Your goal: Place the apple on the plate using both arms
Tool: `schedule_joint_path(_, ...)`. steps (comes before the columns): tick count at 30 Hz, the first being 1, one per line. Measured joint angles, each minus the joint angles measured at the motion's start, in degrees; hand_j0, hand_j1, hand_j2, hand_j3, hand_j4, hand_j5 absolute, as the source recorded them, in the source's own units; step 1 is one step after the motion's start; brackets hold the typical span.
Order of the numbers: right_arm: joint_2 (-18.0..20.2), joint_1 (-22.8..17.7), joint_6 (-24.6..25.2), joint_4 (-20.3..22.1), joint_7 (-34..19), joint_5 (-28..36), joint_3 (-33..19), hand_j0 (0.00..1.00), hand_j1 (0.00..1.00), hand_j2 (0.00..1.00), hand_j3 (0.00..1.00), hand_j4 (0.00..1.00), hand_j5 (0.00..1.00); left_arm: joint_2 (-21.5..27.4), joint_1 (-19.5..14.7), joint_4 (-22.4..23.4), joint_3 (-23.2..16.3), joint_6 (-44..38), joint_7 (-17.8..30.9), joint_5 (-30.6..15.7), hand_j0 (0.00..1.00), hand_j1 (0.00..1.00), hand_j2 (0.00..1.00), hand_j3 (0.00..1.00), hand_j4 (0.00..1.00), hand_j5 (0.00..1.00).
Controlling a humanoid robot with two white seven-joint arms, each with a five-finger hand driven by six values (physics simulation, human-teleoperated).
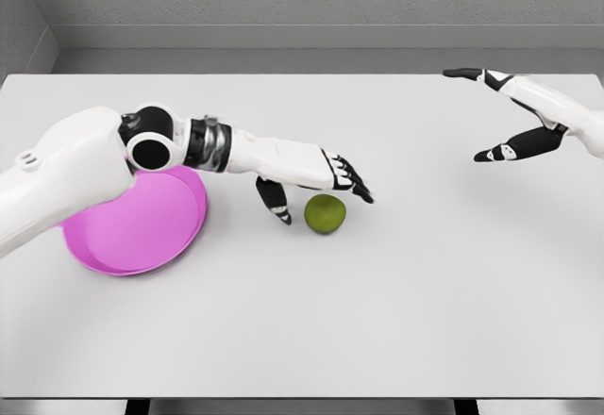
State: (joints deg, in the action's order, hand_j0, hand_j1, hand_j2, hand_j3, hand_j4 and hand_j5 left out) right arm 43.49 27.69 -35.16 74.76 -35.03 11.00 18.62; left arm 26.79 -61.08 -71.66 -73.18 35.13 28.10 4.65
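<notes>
1. Left arm (pixel 66 174) nearest the camera, a bulky white upper segment entering from the lower left and crossing over the top edge of the plate (pixel 142 231).
2. Plate: pink, round, shallow-rimmed, lying on the white bench (pixel 377 321); its upper left part hidden under the arm.
3. Left robot hand (pixel 316 189) reaches out past the plate, fingers spread, thumb hanging down. It holds nothing. Fingertips sit just above and around the apple; contact cannot be told.
4. Apple (pixel 325 214): green, dull, round, resting on the bench well right of the plate, well apart from its rim, under the left fingertips.
5. Right robot hand (pixel 495 113) far right, raised, well apart from the apple; dark thumb and fingers opened wide, gripping nothing.
6. Grey wall (pixel 302 0) behind the bench.
</notes>
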Motion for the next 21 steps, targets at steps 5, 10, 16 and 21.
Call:
schedule_joint_path(5,0.08,-0.09,0.0,0.15,0.0,-0.04,-0.05,1.0,1.0,1.0,1.0,1.0,1.0,2.64,0.79,-0.07,-0.58,-0.01,0.08,-0.72,1.0,1.0,1.0,1.0,1.0,1.0)
schedule_joint_path(10,0.88,-0.18,0.0,0.65,0.0,-0.05,-0.01,1.0,1.0,1.0,1.0,1.0,1.0,1.15,0.35,-0.04,-0.68,-0.01,0.14,0.86,1.0,1.0,1.0,1.0,1.0,1.0)
schedule_joint_path(16,1.14,-0.18,0.0,1.5,0.0,-0.03,0.02,1.0,1.0,1.0,1.0,1.0,1.0,-1.65,0.35,0.46,-0.64,-0.02,0.14,1.22,1.0,1.0,1.0,1.0,1.0,1.0)
schedule_joint_path(21,1.17,-0.35,0.0,2.19,0.0,0.03,-0.02,1.0,1.0,1.0,1.0,1.0,1.0,-2.77,0.62,1.99,-0.67,-0.01,0.14,2.28,0.98,0.98,0.98,0.98,0.98,0.98)
